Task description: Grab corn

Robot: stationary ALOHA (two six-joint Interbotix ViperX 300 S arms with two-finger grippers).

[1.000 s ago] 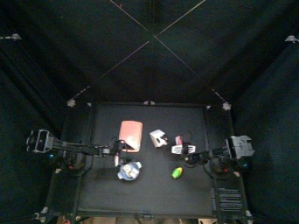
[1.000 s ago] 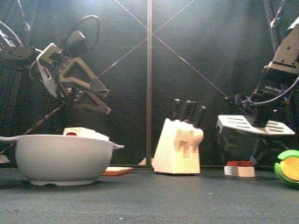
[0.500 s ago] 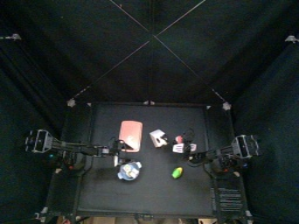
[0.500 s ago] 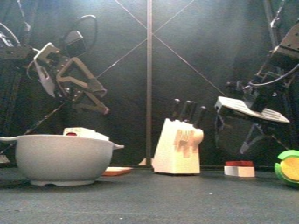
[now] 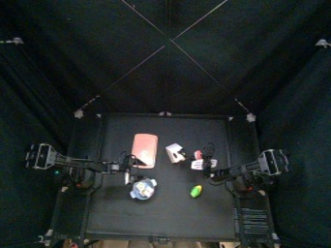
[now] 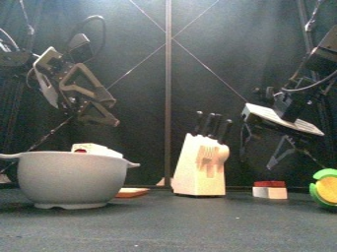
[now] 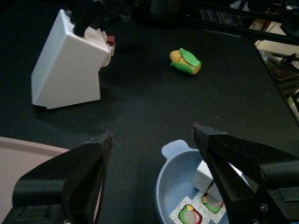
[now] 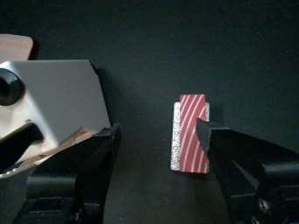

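The corn [image 5: 196, 192] is a small yellow-green oval lying on the table near its front, right of the middle. It shows at the far right edge of the front view [image 6: 325, 186] and beyond the open jaws in the left wrist view [image 7: 184, 60]. My left gripper [image 5: 130, 169] is open and empty, hanging above the table by the bowl, left of the corn [image 7: 152, 137]. My right gripper [image 5: 215, 172] is open and empty, held above the table just behind and right of the corn [image 8: 156, 131]. The right wrist view does not show the corn.
A blue-and-white bowl [image 5: 143, 190] stands left of the corn [image 6: 66, 177]. A white knife block [image 5: 175, 151] stands mid-table [image 6: 202, 162]. A pink-red board [image 5: 143, 148] lies behind the bowl. A red-striped white piece [image 8: 191, 131] lies under the right gripper [image 6: 270, 190].
My right gripper has risen a little. The left gripper has barely moved. The corn has not moved.
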